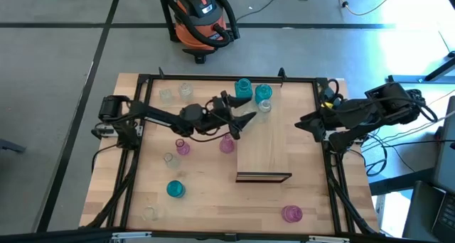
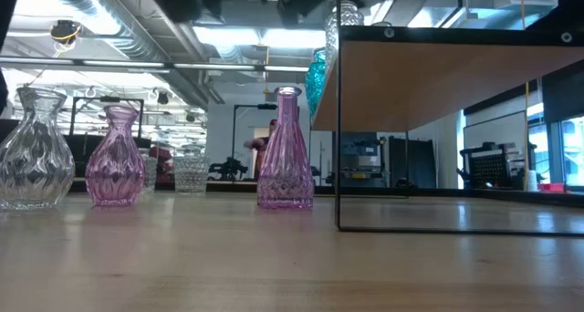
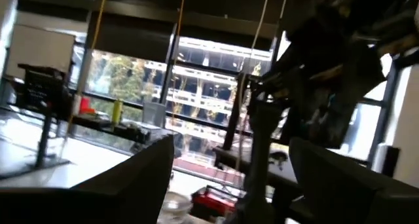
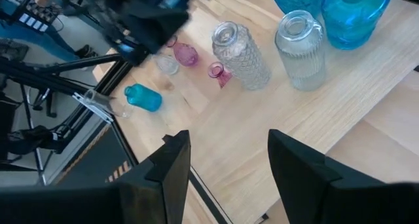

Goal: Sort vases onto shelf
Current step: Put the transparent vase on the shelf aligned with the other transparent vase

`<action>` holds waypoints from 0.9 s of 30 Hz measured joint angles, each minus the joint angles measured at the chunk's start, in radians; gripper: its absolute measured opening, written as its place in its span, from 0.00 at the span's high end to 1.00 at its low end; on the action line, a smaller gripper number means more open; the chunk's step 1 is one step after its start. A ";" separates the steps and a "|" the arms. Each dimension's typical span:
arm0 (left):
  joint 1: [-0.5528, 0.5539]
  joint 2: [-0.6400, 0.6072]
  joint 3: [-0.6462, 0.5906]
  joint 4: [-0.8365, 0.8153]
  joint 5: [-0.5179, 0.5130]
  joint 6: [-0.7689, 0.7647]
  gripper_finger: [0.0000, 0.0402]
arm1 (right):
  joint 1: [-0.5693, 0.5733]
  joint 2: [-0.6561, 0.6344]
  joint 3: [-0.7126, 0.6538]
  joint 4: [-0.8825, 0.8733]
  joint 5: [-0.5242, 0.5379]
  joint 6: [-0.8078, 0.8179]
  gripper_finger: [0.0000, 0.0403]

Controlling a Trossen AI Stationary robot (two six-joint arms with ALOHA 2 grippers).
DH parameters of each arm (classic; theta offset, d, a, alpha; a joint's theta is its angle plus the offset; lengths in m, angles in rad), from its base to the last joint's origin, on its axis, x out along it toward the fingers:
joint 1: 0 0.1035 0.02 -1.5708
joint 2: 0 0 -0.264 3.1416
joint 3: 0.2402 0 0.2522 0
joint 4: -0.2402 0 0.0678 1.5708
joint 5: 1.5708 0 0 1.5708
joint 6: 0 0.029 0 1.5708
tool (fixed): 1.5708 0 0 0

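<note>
In the high view the shelf (image 1: pixel 264 140) runs down the middle of the table (image 1: pixel 213 200), its dark edge toward the bottom of the frame, with two teal vases (image 1: pixel 243 87) and two clear vases (image 1: pixel 264 106) at its upper end. The rest are scattered left of it and below: two pink vases (image 1: pixel 183 148), a teal one (image 1: pixel 175 190) at lower left, a pink one (image 1: pixel 292 214) at the bottom, and faint clear ones at upper left. The left gripper (image 1: pixel 240 122) hangs just left of the shelf's upper end, fingers spread with nothing between them, while the right gripper (image 1: pixel 304 122) waits at the table's right edge, likewise spread and empty.
</note>
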 joint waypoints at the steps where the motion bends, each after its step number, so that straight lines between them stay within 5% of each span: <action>1: -0.009 -0.020 0.000 -0.028 -0.001 -0.029 0.28 | 0.000 0.003 0.000 0.000 0.000 -0.008 0.54; 8: -0.067 -0.106 0.001 -0.494 0.093 -0.356 0.45 | 0.000 0.021 0.000 0.000 0.003 -0.060 0.54; 19: -0.052 -0.106 -0.001 -0.532 0.174 -0.391 0.94 | 0.000 0.033 0.000 0.004 -0.025 -0.067 0.54; 27: -0.040 -0.048 0.000 -0.570 0.227 -0.534 0.99 | 0.000 0.033 0.000 0.007 -0.036 -0.048 0.54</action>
